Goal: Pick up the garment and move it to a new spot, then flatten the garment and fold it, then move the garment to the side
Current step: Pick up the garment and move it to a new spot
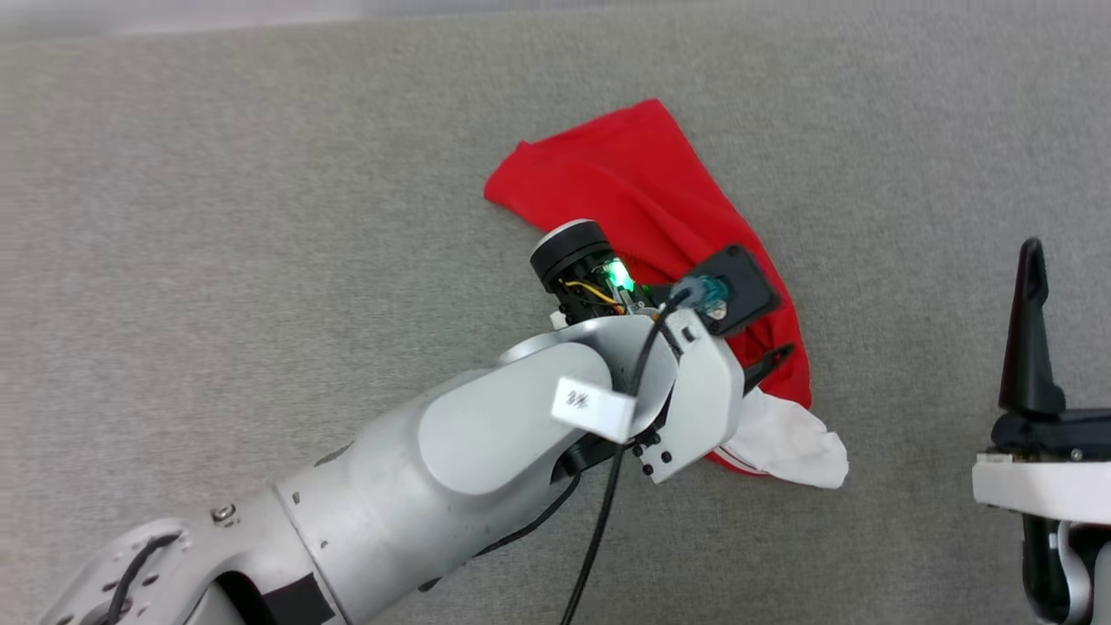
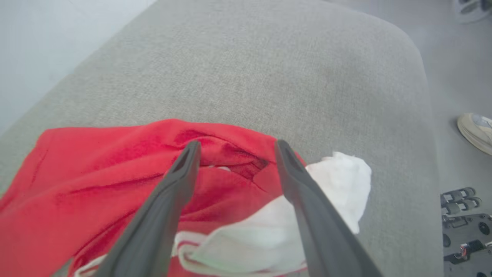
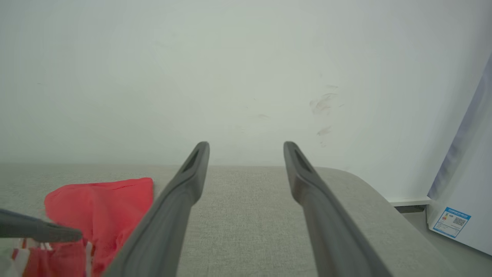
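Red-and-white jersey garment is seen crumpled on the grey fabric-covered surface. The left hand is spread wide over its red folds, nothing grasped; contact cannot be judged. The right hand, parted and empty, is seen well aside.

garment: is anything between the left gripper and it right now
Nothing visible stands between them. The left gripper, fingers apart, points straight at the crumpled garment, its tips over the red folds.
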`<state>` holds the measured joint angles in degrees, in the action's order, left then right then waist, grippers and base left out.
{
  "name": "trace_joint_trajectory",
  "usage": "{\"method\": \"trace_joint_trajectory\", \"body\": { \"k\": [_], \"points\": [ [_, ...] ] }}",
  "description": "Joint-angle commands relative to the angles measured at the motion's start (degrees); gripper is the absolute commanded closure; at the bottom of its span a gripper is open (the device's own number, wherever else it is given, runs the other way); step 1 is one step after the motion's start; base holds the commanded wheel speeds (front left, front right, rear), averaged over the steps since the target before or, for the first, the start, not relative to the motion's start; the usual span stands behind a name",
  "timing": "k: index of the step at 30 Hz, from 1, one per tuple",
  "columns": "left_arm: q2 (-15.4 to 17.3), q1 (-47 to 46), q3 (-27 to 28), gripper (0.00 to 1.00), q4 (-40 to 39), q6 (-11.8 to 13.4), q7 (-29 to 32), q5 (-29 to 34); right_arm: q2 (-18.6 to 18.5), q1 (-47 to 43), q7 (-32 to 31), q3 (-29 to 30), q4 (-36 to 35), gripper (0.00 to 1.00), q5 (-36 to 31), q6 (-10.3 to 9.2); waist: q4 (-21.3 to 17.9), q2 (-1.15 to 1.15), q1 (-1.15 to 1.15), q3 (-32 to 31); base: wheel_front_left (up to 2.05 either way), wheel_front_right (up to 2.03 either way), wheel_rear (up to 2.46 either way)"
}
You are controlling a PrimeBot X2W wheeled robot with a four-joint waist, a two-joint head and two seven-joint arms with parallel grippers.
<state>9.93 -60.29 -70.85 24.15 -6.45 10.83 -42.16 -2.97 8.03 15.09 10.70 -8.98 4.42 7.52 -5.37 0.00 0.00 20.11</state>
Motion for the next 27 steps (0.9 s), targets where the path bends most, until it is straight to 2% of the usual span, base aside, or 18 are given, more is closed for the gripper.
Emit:
{"method": "trace_joint_trajectory", "body": {
  "k": [1, 8, 13, 18, 22, 25, 27],
  "points": [
    [-0.4, 1.3, 0.9, 0.0, 0.3, 1.3, -2.7, 0.6, 0.2, -0.9, 0.1, 0.0, 0.2, 0.0, -0.5, -0.06, 1.6, 0.0, 0.0, -2.2, 0.0, 0.0, 0.0],
    [1.7, 7.2, 5.7, 0.0, 0.9, 9.4, -16.6, 2.1, 0.2, -4.3, 0.1, -0.2, 1.3, 0.0, -1.1, -0.06, 4.3, 0.0, 0.0, -6.7, 0.0, 0.0, 0.0],
    [4.5, 12.2, 9.3, 0.0, 0.2, 14.9, -23.2, 1.9, 0.2, -6.3, 0.1, -0.4, 1.9, 0.0, -1.1, -0.06, 5.8, 0.0, 0.0, -9.3, 0.0, 0.0, 0.0],
    [8.3, 17.9, 14.4, 0.0, -2.2, 20.7, -25.8, 2.7, 0.1, -8.1, 0.1, -0.7, 2.7, 0.0, -1.3, -0.06, 6.9, 0.0, 0.0, -11.6, 0.0, 0.0, 0.0],
    [11.0, 23.4, 21.3, 0.0, -7.4, 25.5, -26.1, 5.6, 0.1, -9.3, 0.1, -0.8, 3.1, 0.0, -1.4, -0.06, 7.6, 0.0, 0.0, -13.2, 0.0, 0.0, 0.0],
    [12.9, 29.1, 26.9, 0.0, -11.6, 27.9, -26.0, 8.3, 0.2, -10.0, 0.1, -1.1, 3.6, 0.0, -1.1, -0.06, 8.0, 0.0, 0.0, -14.2, 0.0, 0.0, 0.0],
    [13.4, 30.9, 28.6, 0.0, -12.9, 28.4, -26.0, 9.3, 0.2, -10.3, 0.1, -1.3, 3.8, 0.0, -0.9, -0.06, 8.1, 0.0, 0.0, -14.5, 0.0, 0.0, 0.0]
  ]
}}
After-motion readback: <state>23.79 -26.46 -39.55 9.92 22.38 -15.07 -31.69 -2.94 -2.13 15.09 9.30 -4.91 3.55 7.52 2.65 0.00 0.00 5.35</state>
